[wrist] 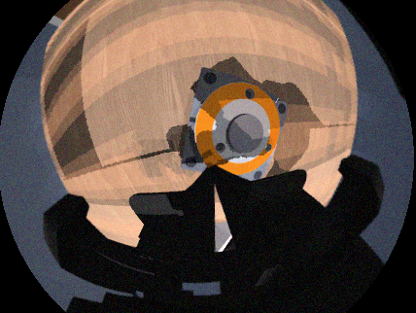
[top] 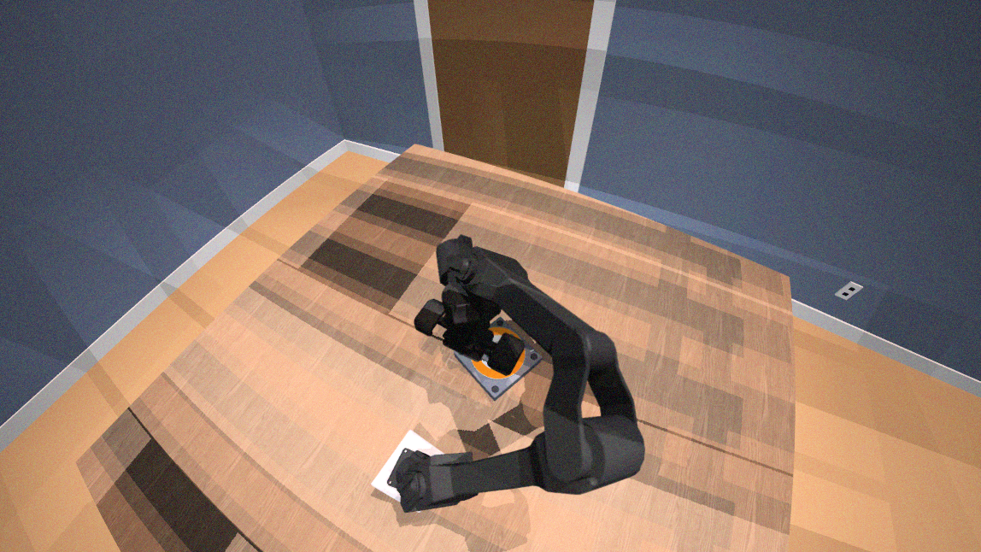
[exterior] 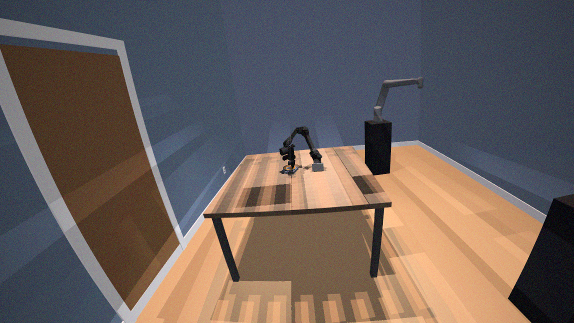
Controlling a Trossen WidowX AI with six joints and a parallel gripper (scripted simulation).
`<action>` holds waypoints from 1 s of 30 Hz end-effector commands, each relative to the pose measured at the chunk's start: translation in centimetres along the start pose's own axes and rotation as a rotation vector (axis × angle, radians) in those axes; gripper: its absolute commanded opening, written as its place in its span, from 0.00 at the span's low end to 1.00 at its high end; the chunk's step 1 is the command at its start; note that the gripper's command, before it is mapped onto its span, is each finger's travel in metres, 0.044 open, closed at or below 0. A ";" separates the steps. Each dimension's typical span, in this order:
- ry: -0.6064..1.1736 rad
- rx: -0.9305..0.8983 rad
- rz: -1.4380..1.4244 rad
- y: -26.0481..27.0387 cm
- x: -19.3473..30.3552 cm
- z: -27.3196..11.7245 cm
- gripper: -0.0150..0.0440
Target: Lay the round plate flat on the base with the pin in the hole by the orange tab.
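One round plate (wrist: 238,129), an orange ring around a grey middle, sits on the central post (wrist: 243,129) over the square grey base (wrist: 206,82), which lies near the middle of the table (top: 685,329). It looks like a rigid, thin disc, probably light and smooth-faced, so it should turn freely on the post under a sideways nudge but would be awkward to pinch by its flat faces. The orange tab would be the natural spot to push against, though I cannot pick it out, nor the pin or the hole beside it, in any view. Whether the plate is tilted or lying flat is also too fine to tell. Directly above it hangs the gripper (wrist: 215,196), fingers pressed together with nothing between them, their tips at the near rim of the plate in the wrist view; contact or a small gap cannot be told apart. Closed fingers suit poking the rim or tab round, in my judgement. Around the base the wood offers room on all sides, the table edges lie well away, and the arm's own mount (top: 404,473) stands apart toward the near corner. Lifting straight up looks unobstructed.
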State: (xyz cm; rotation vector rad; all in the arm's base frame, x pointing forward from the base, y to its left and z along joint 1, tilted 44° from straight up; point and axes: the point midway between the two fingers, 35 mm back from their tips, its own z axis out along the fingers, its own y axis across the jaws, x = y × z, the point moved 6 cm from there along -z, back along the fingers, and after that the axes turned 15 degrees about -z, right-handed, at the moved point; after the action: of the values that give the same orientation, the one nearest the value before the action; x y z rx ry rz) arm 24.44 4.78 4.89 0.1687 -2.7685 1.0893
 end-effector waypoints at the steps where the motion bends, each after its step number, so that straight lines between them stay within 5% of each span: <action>1: -0.005 -0.003 0.010 0.2 -0.7 -0.2 0.25; 30: -0.007 -0.003 0.011 0.2 -3.5 -0.5 0.25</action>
State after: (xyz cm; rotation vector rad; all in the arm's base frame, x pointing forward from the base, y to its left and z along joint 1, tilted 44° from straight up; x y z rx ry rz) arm 27.56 5.51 4.47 0.1537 -2.7820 1.0869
